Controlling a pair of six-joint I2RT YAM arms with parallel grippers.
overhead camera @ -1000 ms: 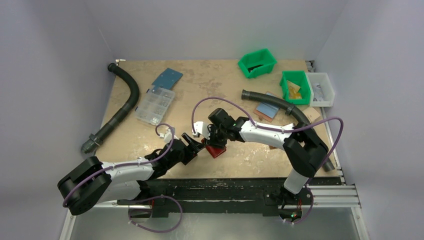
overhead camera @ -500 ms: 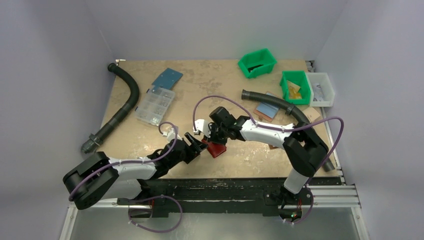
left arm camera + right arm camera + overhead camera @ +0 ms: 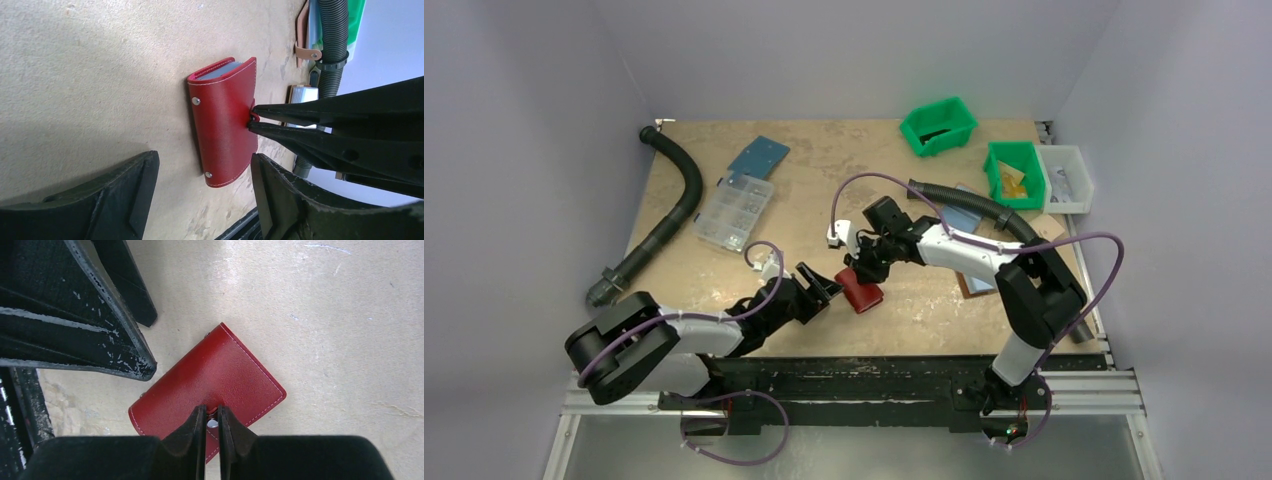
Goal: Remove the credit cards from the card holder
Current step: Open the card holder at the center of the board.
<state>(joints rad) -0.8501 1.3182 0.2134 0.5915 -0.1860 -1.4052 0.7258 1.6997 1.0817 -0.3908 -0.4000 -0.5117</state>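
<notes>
The card holder (image 3: pixel 862 294) is a dark red folder lying closed on the table (image 3: pixel 222 122) (image 3: pixel 210 375). Pale blue-grey layers (image 3: pixel 218 71) show at its open end; I cannot tell cards from pockets there. My right gripper (image 3: pixel 856 271) (image 3: pixel 211 416) is shut on the small red tab with a metal snap at the holder's edge, and its fingers (image 3: pixel 310 125) reach in from the right in the left wrist view. My left gripper (image 3: pixel 824 287) (image 3: pixel 204 167) stands open just short of the holder's near end, one finger to each side, touching nothing.
Behind are two green bins (image 3: pixel 939 125) (image 3: pixel 1014 172), a white bin (image 3: pixel 1065 178), a clear compartment box (image 3: pixel 734 212) and a blue-grey sheet (image 3: pixel 759 155). Black ribbed hoses lie at left (image 3: pixel 672 205) and right (image 3: pixel 969 205). The table's front edge (image 3: pixel 874 352) is close.
My right gripper has closed on the holder's tab and turned slightly, with the holder shifting a little. The left arm has crept forward, still open.
</notes>
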